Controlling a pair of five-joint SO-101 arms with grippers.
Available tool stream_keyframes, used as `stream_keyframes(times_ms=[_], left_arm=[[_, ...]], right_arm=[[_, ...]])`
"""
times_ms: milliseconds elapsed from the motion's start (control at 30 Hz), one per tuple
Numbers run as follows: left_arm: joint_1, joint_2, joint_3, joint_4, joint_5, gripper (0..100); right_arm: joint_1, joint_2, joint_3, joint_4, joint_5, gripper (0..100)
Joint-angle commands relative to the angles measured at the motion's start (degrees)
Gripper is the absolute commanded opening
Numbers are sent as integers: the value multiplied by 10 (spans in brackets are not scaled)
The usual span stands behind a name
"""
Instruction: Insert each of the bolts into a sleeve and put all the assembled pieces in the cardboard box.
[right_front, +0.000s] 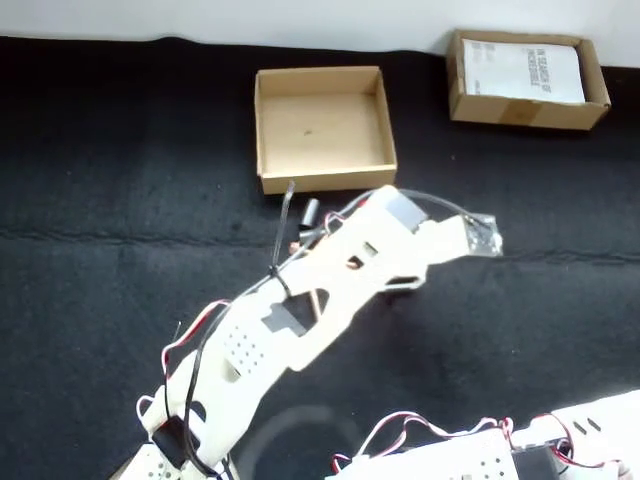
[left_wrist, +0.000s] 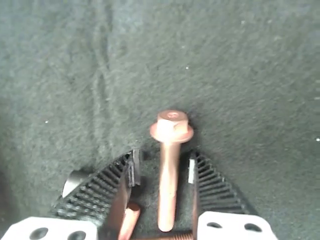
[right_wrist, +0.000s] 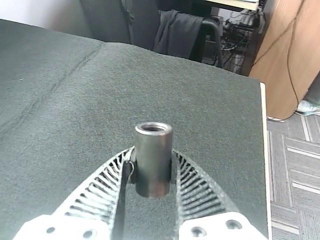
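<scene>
1. Cardboard box (right_front: 322, 130) empty; no assembled piece visible; all insertions judged left to do.
2. Left hand (left_wrist: 163, 168) open; its fingers (left_wrist: 210, 185) flank a bolt (left_wrist: 168, 175) lying on the tabletop (left_wrist: 240, 75), shank between them, unclamped.
3. Right hand (right_wrist: 152, 162) closed on a sleeve (right_wrist: 153, 150); its open end projects beyond the hand.

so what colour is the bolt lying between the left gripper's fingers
Copper, a shiny pinkish-orange: the bolt shows best in the left wrist view.

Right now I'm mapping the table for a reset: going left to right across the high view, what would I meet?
Left arm's base → open cardboard box → box holding a printed sheet.
</scene>
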Motion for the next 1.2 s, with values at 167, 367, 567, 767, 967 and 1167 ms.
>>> stream_keyframes(times_ms=[167, 367, 567, 767, 967, 1167], left_arm=[[17, 31, -46, -4, 7, 174], [17, 35, -49, -32, 43, 141], [18, 35, -49, -37, 43, 144], [21, 35, -49, -67, 43, 142], [21, 35, -47, -83, 42, 110], [13, 33, -49, -83, 43, 7]], right_arm=[[-9, -10, -1, -15, 5, 7], [-9, -10, 0, -14, 5, 7], [-9, -10, 3, -13, 5, 7], [-7, -10, 23, -13, 5, 7], [-9, -10, 23, -13, 5, 7], [-9, -10, 23, -12, 4, 7]])
